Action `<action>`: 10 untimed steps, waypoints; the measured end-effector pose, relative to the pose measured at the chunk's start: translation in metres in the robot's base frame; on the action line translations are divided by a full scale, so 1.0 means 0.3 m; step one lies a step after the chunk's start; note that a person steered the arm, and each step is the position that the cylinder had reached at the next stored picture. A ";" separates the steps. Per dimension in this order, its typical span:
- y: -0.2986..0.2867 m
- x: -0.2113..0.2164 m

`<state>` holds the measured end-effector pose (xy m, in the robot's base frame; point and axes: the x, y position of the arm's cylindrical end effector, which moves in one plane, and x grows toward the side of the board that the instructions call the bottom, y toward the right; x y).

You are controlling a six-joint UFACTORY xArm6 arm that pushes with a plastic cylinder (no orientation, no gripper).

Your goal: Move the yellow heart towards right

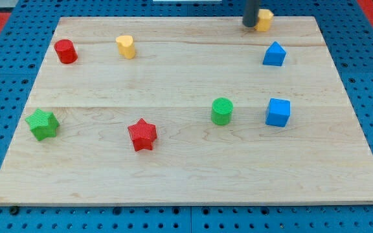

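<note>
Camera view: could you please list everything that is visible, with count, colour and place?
Cylinder: 1, red, top left.
Yellow heart: 1, yellow, top, left of centre.
Yellow block: 1, yellow, top edge, right; shape unclear.
Blue triangular block: 1, blue, upper right.
Cube: 1, blue, right, middle.
Green cylinder: 1, green, right of centre.
Red star: 1, red, lower centre-left.
Green star: 1, green, left.
Board: 1, light wood.
My tip: 1, dark, against the yellow block's left side.

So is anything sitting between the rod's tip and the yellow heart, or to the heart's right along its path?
No. My tip is at the view's top, touching another yellow block. The board toward the yellow heart is bare, as is its rightward path until the blue block.
</note>
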<state>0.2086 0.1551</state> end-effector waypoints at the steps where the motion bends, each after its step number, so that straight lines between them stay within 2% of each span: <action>1: -0.054 0.018; 2: -0.396 0.076; 3: -0.550 0.269; 4: -0.491 0.428; 5: -0.686 0.533; 6: -1.012 0.533; 7: -1.155 0.455; 8: -1.178 0.314; 9: -1.098 0.228; 10: -0.854 0.246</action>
<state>0.2825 -0.1011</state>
